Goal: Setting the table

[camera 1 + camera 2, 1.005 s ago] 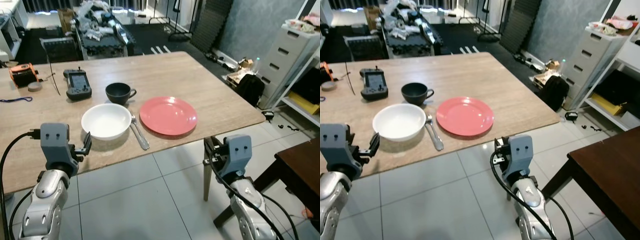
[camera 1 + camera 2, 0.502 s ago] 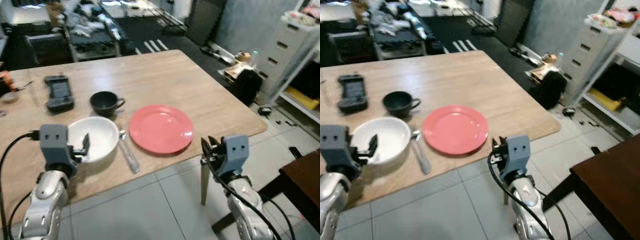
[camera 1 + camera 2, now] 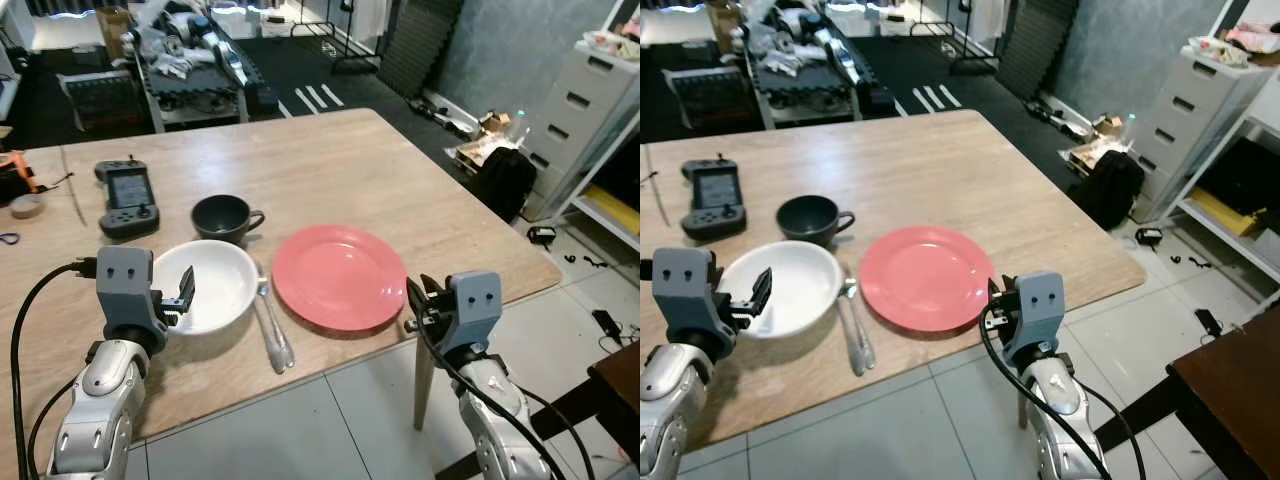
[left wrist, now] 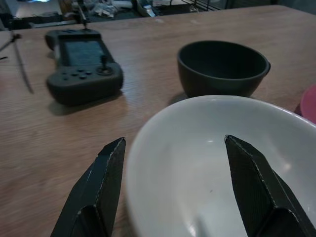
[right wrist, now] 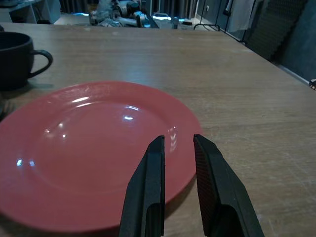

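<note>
Both tools hover at the counter's near edge, beside the dishes.

The left tool (image 4: 170, 192), fingers spread wide, straddles the near rim of the white bowl (image 3: 218, 287). The right tool (image 5: 178, 190), fingers nearly pressed together and pinching nothing, points at the red plate (image 3: 339, 275). A spoon (image 3: 270, 325) lies between bowl and plate; a black cup (image 3: 224, 217) stands just behind the bowl on the counter (image 3: 330, 160).
</note>
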Controlling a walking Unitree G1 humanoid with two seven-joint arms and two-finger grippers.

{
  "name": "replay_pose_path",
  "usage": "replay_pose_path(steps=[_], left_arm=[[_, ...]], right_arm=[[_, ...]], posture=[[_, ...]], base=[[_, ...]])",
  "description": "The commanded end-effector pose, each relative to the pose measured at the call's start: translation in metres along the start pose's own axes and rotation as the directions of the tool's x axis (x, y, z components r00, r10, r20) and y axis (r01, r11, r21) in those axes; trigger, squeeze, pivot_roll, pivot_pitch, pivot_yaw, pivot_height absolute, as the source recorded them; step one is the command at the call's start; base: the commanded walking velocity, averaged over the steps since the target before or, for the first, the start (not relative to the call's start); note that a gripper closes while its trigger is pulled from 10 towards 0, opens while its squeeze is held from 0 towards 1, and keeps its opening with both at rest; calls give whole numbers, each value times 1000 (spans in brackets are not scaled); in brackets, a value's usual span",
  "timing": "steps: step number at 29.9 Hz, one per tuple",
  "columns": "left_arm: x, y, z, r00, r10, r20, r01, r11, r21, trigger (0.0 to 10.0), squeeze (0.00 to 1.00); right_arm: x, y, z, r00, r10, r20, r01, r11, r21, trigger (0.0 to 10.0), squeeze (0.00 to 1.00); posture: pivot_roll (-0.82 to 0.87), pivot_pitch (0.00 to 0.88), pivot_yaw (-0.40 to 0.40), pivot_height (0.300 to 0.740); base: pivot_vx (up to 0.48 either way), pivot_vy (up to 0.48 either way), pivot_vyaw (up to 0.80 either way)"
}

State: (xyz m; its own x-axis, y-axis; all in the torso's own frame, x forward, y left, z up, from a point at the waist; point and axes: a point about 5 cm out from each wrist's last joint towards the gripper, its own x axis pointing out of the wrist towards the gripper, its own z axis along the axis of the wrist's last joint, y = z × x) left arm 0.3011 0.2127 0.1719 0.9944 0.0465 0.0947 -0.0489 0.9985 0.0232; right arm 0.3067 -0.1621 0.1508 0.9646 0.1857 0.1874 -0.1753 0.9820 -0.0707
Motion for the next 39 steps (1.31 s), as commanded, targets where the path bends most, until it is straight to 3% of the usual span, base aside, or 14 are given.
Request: replay_pose_path(steps=[1,13,17,18,19,20,21,22,23,27,31,32,36,39], left_arm=[[-2,0,-6,1000,0,-27,0,1000,12,10000,0],[-6,0,2,999,-49,-1,49,993,111,10000,0],[-27,-9,-7,994,-107,-29,109,988,107,10000,0],[-27,-9,-7,994,-107,-29,109,988,107,10000,0],[-31,-9,-9,994,-105,-39,109,988,108,10000,0],[-33,-7,-11,994,-98,-48,102,989,107,10000,0],[-34,-6,-12,994,-92,-53,97,990,107,10000,0],[-34,-5,-12,994,-90,-55,96,990,108,10000,0],[-34,-5,-13,994,-91,-56,97,989,109,10000,0],[-33,-8,-12,992,-109,-61,115,986,119,10000,0],[-31,-10,-9,993,-109,-52,114,987,116,10000,0],[-30,-10,-8,993,-107,-47,112,987,115,10000,0],[-28,-10,-6,994,-103,-43,107,988,113,10000,0],[-25,-10,-3,994,-101,-33,104,988,112,10000,0]], right_arm=[[-5,-3,-6,1000,-9,-22,9,1000,4,10000,0],[-8,1,-8,994,94,-52,-96,995,-39,10000,0],[-12,-17,-5,997,75,-36,-81,962,-260,10000,0],[-12,-17,-5,997,75,-36,-81,962,-260,10000,0],[-11,-27,4,999,51,8,-45,933,-358,10000,0],[-10,-33,16,996,68,54,-33,872,-489,10000,745],[-9,-36,25,993,90,82,-28,822,-568,10000,745],[-8,-36,30,987,135,82,-56,784,-618,10000,996],[-9,-34,32,981,179,71,-91,756,-648,10000,1000],[-15,-20,21,940,333,-73,-277,622,-732,10000,1000],[-22,-13,8,913,380,-150,-383,665,-641,10000,1000],[-28,-9,-1,879,423,-221,-472,698,-539,10000,0],[-36,-5,-14,828,473,-302,-560,674,-482,10000,0],[-25,-7,-16,894,371,-251,-448,725,-523,10000,0]], posture=[[27,99,21,740],[31,103,23,740],[40,110,21,740],[40,110,21,740],[49,113,19,740],[49,113,19,740],[49,113,19,740],[47,116,20,740],[46,116,20,740],[42,116,20,740],[48,116,19,740],[51,117,19,740],[47,118,20,740],[48,117,20,740]], base=[[0,0,0],[0,0,0],[0,0,0],[0,0,0],[0,0,0],[0,0,0],[0,0,0],[0,0,0],[0,0,0],[0,0,0],[0,0,0],[0,0,0],[0,0,0],[0,0,0]])
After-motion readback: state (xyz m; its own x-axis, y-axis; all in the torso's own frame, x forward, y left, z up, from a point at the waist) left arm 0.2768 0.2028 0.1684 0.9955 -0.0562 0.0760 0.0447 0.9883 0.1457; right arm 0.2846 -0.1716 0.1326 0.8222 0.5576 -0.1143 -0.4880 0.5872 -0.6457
